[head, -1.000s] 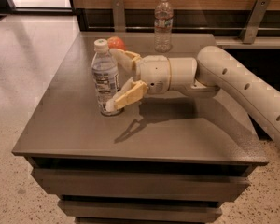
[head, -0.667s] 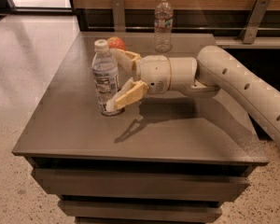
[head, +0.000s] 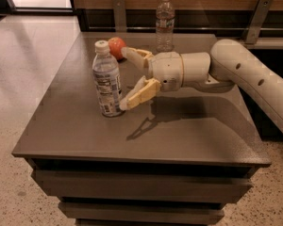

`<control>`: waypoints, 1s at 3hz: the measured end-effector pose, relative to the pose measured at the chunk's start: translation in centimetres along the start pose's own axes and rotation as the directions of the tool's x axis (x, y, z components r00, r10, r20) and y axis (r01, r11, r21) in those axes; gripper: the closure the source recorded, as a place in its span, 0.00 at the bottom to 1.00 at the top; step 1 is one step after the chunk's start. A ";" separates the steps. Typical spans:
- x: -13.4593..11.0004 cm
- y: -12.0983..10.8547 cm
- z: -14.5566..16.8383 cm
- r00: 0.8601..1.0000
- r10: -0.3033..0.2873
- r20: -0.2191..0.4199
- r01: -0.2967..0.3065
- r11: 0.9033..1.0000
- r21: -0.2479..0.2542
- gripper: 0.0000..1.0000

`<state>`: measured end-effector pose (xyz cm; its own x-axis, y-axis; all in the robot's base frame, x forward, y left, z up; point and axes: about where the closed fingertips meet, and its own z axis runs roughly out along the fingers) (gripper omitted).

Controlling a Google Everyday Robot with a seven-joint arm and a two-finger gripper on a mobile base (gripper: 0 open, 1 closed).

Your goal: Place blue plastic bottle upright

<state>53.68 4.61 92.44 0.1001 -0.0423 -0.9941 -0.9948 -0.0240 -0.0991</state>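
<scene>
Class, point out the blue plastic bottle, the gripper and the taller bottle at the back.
Blue plastic bottle (head: 107,81): camera view, on its label.
Gripper (head: 124,78): camera view, midway between its open fingertips, close beside that bottle.
Taller bottle (head: 164,25): camera view, on its label.

The single camera looks down on the table (head: 193,131) from above its near front edge, close by, facing the table's far edge. The gripper (head: 124,79) reaches in from the table's right side, fingers (head: 140,92) spread, above the table's left-centre.
</scene>
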 end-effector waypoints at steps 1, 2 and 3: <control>0.6 -0.3 -1.3 0.999 0.003 -0.049 -0.003 1.000 0.010 0.00; 0.9 -0.5 -2.2 0.997 0.010 -0.082 -0.008 1.000 0.018 0.00; 1.2 -0.6 -2.6 0.995 0.018 -0.103 -0.016 1.000 0.020 0.00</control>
